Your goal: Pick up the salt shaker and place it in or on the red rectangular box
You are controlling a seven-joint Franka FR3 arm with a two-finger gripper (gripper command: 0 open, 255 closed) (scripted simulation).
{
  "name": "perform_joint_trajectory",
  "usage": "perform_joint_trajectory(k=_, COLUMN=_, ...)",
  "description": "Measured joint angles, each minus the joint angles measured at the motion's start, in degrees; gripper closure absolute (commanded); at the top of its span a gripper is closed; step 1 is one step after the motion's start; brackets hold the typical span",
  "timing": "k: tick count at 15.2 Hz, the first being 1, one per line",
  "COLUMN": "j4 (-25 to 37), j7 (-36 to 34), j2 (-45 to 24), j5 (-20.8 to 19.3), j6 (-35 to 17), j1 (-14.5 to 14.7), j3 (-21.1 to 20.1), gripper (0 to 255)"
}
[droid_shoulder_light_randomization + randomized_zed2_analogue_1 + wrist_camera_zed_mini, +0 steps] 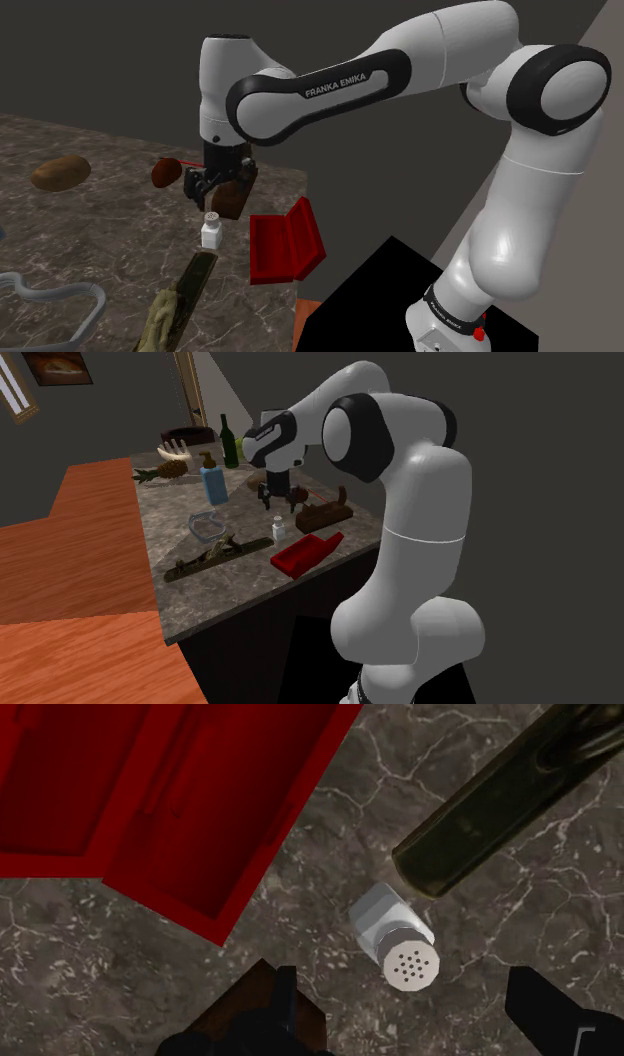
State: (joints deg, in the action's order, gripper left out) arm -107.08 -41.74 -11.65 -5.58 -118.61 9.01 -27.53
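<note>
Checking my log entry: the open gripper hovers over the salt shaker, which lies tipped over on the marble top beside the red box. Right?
Not quite. The salt shaker stands upright, as the shoulder view shows. The open gripper does hover over it, and the red box is beside it.

Salt shaker [395, 936] stands clear of the red box [170, 794], but a dark bar [500, 799] crowds it.

The tool [214, 190] hangs just above the white salt shaker [211, 232] — the open red box [285, 243] lies beside it.
</note>
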Motion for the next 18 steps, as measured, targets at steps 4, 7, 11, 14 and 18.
perform_joint_trajectory(k=4, j4=1.9, j7=-2.0, j2=-4.0, j5=-1.7, j6=-1.4, j1=1.3, j3=0.1, gripper=0)
perform_joint_trajectory(k=7, j4=1.0, j7=-2.6, j2=-5.2, j5=-2.4, j6=-3.3, j1=1.6, j3=0.3, gripper=0)
perform_joint_trajectory(k=11, j4=0.1, j7=-2.9, j2=-6.0, j5=-2.9, j6=-4.9, j1=1.7, j3=0.5, gripper=0)
perform_joint_trajectory(k=14, j4=0.1, j7=-2.9, j2=-6.1, j5=-3.0, j6=-5.0, j1=1.7, j3=0.5, gripper=0)
perform_joint_trajectory(k=18, j4=0.1, j7=-2.9, j2=-6.1, j5=-3.0, j6=-5.0, j1=1.7, j3=0.5, gripper=255)
